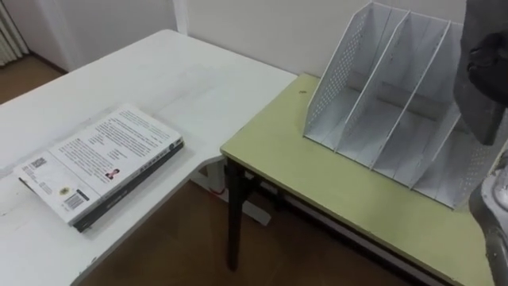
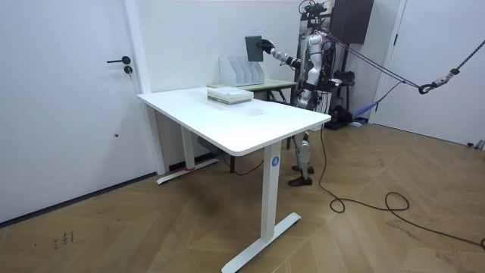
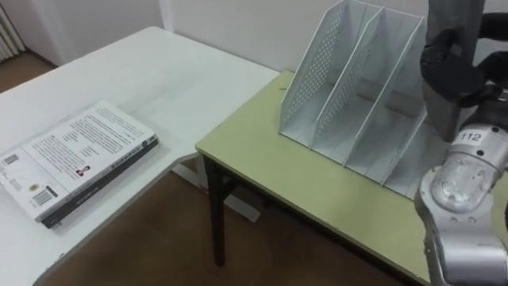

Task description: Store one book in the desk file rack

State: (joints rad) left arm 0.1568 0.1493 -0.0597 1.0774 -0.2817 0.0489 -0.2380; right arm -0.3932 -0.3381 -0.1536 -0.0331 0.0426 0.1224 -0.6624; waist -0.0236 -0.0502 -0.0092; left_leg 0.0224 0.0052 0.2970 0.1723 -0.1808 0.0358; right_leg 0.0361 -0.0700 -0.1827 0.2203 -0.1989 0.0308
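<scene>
The right hand (image 3: 463, 70) has its fingers curled round a dark book (image 3: 452, 17), holding it upright in the air over the right-hand compartments of the white perforated file rack (image 3: 349, 87). In the room view the book is clear of the rack. The rack stands at the far side of the green bench (image 3: 294, 171), and a stack of books (image 3: 75, 163) lies on the white bench (image 3: 159, 71) to the left.
</scene>
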